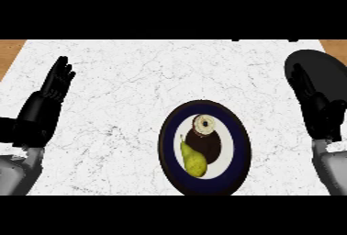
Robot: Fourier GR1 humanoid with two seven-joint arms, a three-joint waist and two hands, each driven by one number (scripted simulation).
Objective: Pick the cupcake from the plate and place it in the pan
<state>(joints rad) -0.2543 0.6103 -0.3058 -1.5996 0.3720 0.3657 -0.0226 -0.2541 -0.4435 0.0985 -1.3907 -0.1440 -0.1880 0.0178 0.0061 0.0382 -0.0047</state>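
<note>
Both sets of fingers straight, holding nothing. My left hand (49, 98) rests upright at counter's (136, 69) left side; right hand (318, 108) overlaps black pan (318, 64) at right. Cupcake (204, 133) sits on plate (238, 151), touching pear (193, 160), between hands.

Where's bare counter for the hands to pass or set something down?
Bare marble spans between the left hand and the plate, and along the far edge behind the plate. Crowded: the plate, with cupcake and pear, and the right side, where the right hand overlaps the pan.
</note>
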